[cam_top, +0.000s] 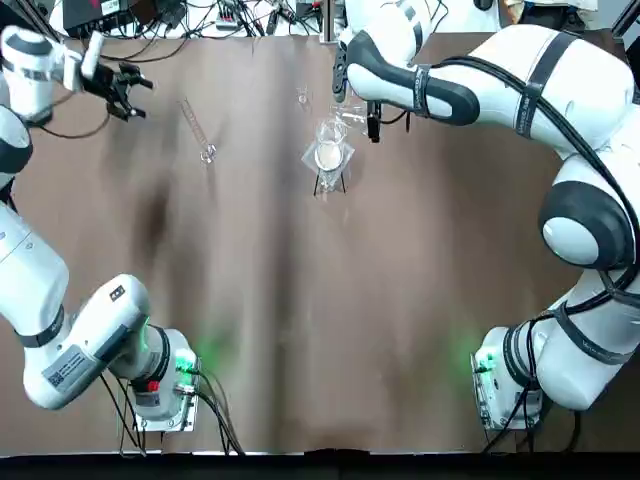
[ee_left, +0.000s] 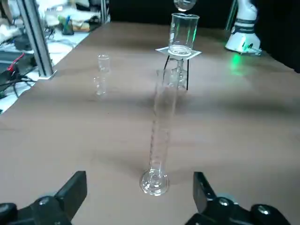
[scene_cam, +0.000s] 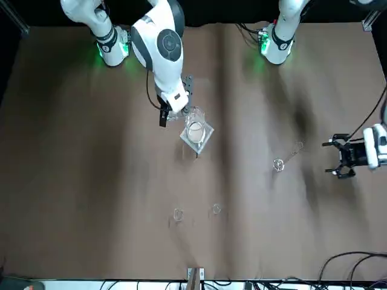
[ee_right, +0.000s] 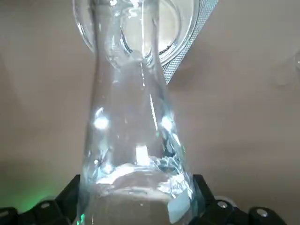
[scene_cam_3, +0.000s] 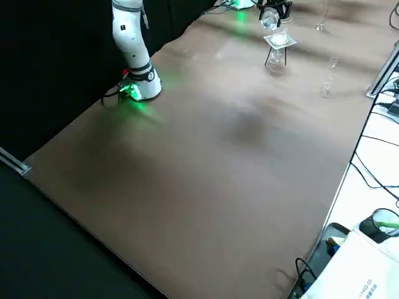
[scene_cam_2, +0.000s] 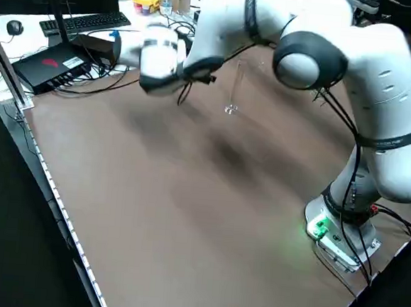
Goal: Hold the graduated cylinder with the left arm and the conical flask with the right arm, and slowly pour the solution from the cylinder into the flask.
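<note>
graduated cylinder (ee_left: 159,136) stood upright on the table (ee_left: 112,145), between the tripod (ee_left: 188,75) and the left hand (ee_left: 139,182), whose fingers were spread and which was nearer it than the right hand (ee_right: 138,180), clasped around the conical flask (ee_right: 131,117) by the tripod.

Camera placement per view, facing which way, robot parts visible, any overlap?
Top: overhead, looking down; both arms.
Front: across the table, facing the robot; both arms.
Left side: raised at robot's left, looking diagonally down; left arm.
Right side: raised at robot's right, looking diagonally down; right arm's base, a hand at the top edge.
Left wrist: on left arm, over its open hand toward the graduated cylinder; other arm's base behind.
Right wrist: on right arm, at its hand on the conical flask.
Shared: top and front both show the tripod.
</note>
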You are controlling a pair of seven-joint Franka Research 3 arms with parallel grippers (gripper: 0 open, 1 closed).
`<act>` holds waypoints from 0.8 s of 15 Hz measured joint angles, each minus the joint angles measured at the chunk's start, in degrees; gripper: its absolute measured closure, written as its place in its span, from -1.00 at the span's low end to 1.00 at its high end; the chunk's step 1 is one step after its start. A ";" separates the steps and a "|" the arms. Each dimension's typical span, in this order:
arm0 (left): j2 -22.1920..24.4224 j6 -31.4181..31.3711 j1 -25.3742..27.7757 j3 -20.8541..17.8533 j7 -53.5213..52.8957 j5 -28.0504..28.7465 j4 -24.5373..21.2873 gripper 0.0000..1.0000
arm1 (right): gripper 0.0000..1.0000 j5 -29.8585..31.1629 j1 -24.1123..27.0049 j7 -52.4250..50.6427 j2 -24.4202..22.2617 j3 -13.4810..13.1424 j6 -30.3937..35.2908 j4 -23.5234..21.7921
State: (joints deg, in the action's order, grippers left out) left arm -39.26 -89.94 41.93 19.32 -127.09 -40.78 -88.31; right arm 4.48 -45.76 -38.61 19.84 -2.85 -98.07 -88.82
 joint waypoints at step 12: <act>22.85 -0.42 -5.49 3.98 29.93 15.04 -0.02 -1.00 | -0.92 5.95 -2.54 2.46 0.76 0.00 2.02 0.66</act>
State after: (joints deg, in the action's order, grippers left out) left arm -16.41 -90.36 36.44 23.31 -97.16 -25.74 -88.32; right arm 10.43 -48.30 -36.15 20.60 -2.85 -96.05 -88.16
